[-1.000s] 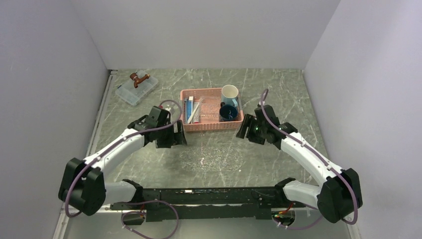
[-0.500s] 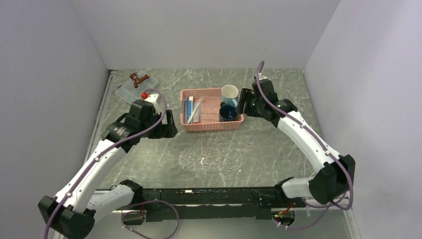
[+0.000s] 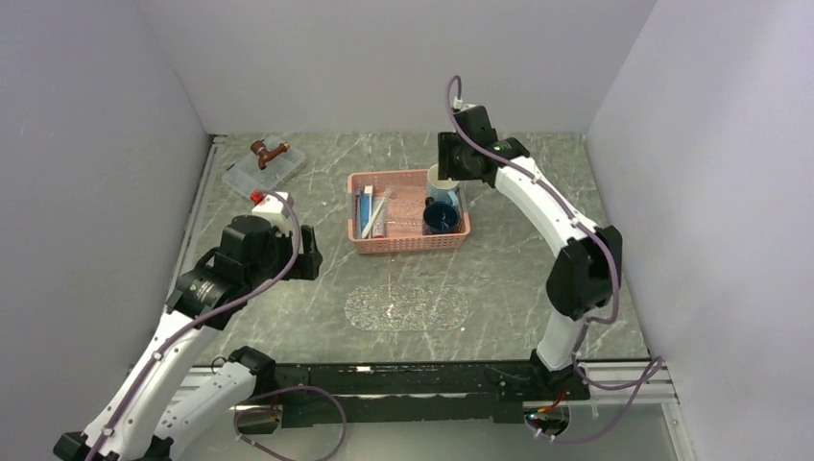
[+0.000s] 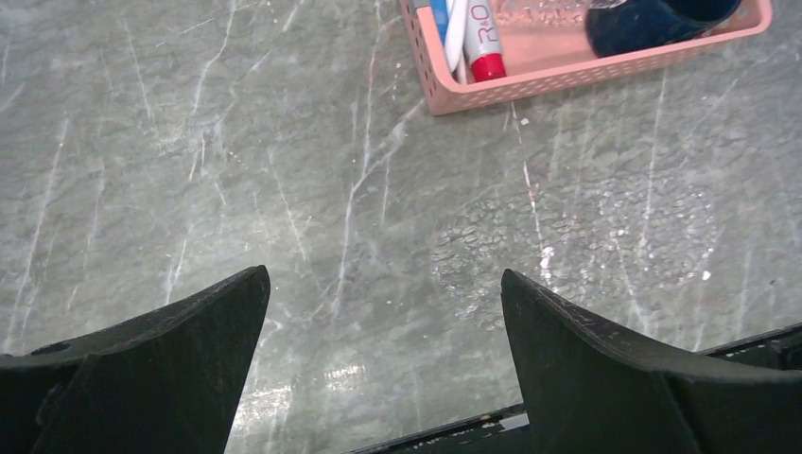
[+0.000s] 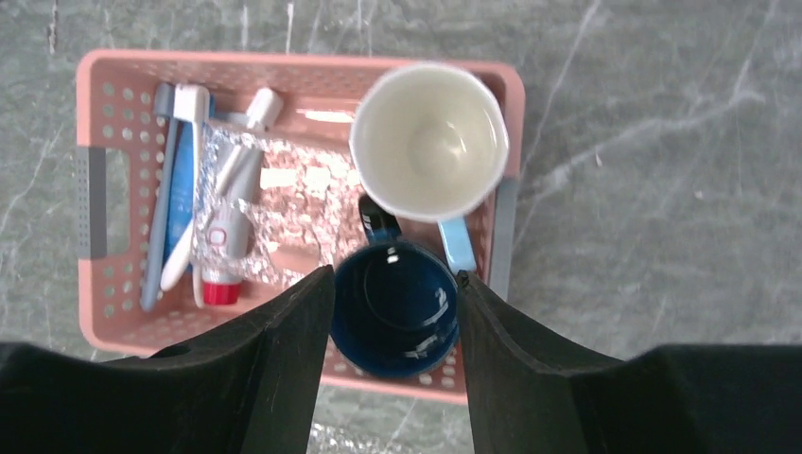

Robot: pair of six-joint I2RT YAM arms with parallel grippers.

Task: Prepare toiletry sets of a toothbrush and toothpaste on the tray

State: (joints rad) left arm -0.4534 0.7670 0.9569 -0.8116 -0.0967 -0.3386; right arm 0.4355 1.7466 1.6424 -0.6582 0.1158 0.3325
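Right fingers (image 5: 307,312), spread, hang over the pink basket (image 5: 95,180), whose left end holds the toothbrushes (image 5: 180,189) and toothpaste (image 5: 225,241), likely to pick a mug. Left fingers (image 4: 236,303), spread, hover over the desk (image 4: 142,142) beside the unfilled tray (image 3: 408,307).

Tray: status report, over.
Left gripper open, beside tray. Right gripper open, over blue mug in basket. Toothbrushes, toothpaste in basket; tray bare.

- Bright, even light; shadows are soft.
- The table (image 4: 189,142) shines white low in the left wrist view.
- The white mug (image 5: 430,142) looks a bit blurry.
- The tray (image 3: 408,307) sparkles with tiny bright dots.
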